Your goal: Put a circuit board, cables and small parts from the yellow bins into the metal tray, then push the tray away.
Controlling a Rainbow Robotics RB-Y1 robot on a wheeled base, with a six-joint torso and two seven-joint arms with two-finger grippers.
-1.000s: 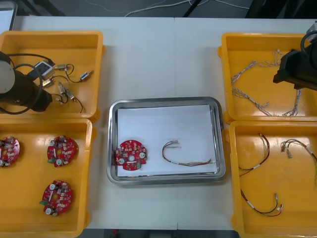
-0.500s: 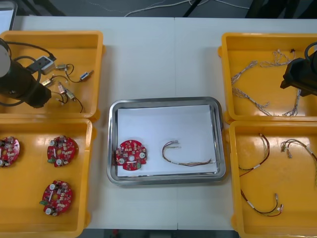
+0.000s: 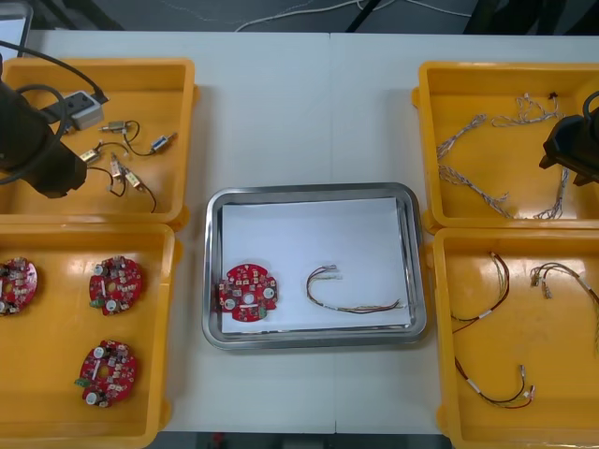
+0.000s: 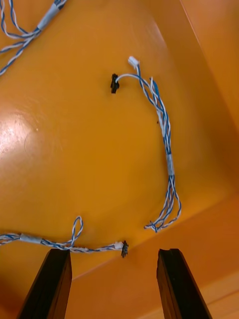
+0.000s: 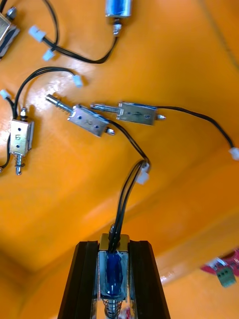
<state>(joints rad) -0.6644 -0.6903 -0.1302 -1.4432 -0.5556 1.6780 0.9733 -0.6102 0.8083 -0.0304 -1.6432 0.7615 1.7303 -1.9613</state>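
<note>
Tabletop (image 3: 309,112) is pale and matt, with a seam running from its far edge toward the metal tray (image 3: 309,190). Beyond that edge lies a dark floor (image 3: 140,14) crossed by a white lead (image 3: 281,11).

At the left, the far-left yellow bin (image 3: 98,65) holds loose small metal parts (image 3: 122,159) with black leads, and the left arm (image 3: 28,140) hangs over that bin's left side. The left gripper (image 5: 113,247) is clamped on a blue-coiled metal part (image 5: 113,269), whose black cable (image 5: 127,194) runs out ahead of the fingers toward other parts lying on the bin floor. The near-left yellow bin (image 3: 56,412) carries three spare circuit boards (image 3: 118,283).

In the middle, the tray is white inside. A round red circuit board (image 3: 248,292) lies at its near-left corner, against the left wall, and a thin cable (image 3: 356,307) curves just beside it, apart from it.

At the right, the far-right yellow bin (image 3: 496,70) holds twisted blue and white cables (image 3: 477,178), with the right arm (image 3: 573,150) over its right side. The right gripper (image 4: 114,259) has its fingers spread with nothing between them, and one twisted cable (image 4: 164,134) lies on the bin floor ahead. The near-right yellow bin (image 3: 524,346) holds red and yellow cables (image 3: 496,393).
</note>
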